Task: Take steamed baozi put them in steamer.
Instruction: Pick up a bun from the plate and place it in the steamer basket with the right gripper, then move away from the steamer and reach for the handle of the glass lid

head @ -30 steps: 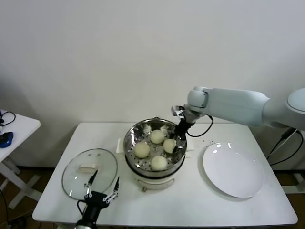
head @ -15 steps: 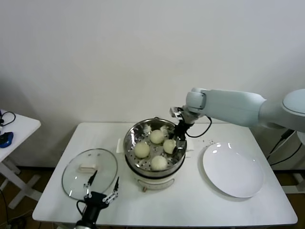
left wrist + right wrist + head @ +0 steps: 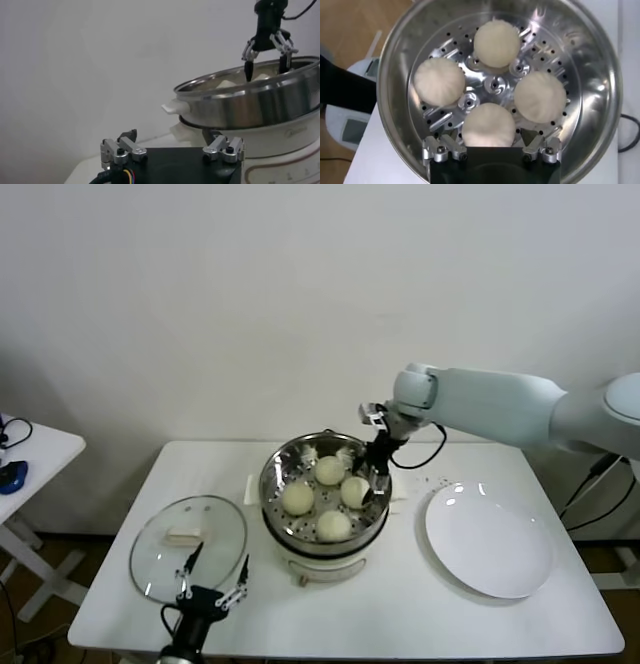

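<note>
All four steamed baozi lay in the steamer beneath the right pincer, its jaws apart and empty; they looked soft, light and easily dented, best taken gently across the rounded sides.

Pale blue-white right arm, black cable, black wrist, silver screwed finger mounts

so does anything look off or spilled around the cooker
Small dark specks lie on the table between the cooker and the plate. All four baozi sit upright in the steamer, apart from one another. The right pincer hangs open above them. Plate bare, glass lid flat on the table.
</note>
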Robot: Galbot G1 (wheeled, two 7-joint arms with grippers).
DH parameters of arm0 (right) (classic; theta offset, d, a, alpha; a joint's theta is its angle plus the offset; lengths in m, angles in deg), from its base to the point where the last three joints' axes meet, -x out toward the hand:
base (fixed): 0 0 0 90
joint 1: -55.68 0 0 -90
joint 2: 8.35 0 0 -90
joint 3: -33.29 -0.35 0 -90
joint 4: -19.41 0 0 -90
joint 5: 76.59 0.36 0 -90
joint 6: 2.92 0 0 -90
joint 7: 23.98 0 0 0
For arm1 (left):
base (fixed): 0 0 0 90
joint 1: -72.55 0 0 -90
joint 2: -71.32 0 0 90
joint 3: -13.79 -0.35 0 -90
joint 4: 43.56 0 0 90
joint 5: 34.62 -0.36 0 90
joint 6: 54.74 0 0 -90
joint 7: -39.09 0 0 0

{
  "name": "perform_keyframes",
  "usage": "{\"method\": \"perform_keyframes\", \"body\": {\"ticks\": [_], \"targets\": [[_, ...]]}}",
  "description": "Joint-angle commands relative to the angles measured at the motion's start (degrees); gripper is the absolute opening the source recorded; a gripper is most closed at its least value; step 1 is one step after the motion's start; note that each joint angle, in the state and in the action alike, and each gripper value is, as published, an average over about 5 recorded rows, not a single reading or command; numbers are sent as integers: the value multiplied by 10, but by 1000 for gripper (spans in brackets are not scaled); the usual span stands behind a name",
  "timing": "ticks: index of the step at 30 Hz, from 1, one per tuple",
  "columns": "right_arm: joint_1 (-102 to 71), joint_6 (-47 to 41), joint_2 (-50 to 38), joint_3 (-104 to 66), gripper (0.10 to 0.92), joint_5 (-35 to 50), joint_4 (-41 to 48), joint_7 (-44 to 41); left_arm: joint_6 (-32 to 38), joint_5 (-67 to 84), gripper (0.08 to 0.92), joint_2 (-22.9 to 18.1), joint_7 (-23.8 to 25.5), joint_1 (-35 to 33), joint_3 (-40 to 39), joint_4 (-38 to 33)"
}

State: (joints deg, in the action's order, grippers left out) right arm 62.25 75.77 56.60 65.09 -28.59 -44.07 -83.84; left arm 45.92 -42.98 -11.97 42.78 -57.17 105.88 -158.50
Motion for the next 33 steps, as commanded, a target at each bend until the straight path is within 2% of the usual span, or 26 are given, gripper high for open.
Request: {"method": "perform_keyframes", "body": {"ticks": [1,8,12,16,20,25,33], "targets": [[7,3,-67,-68,823,-8,-45,4,-4,-6,823,2,-7,7,3,4],[-48,21,-205,-181,823,-74,-140,54,-13,-15,823,3,-13,30,12,-2],[-130,38,-302,-285,823,-105,-203,137,-13,-18,823,5,-15,41,13,-1],[-276,53,-372,-446,823,-114,-252,206,-14,-28,823,7,-17,43,9,-5],[-495,80,-410,-674,823,-135,-289,242,-12,-50,823,8,-20,46,7,-5],[-772,125,-390,-959,823,-163,-316,281,-21,-65,823,8,-21,47,11,-11],[-1033,194,-237,-1252,823,-215,-343,336,-41,-155,823,11,-35,39,19,-27]]}}
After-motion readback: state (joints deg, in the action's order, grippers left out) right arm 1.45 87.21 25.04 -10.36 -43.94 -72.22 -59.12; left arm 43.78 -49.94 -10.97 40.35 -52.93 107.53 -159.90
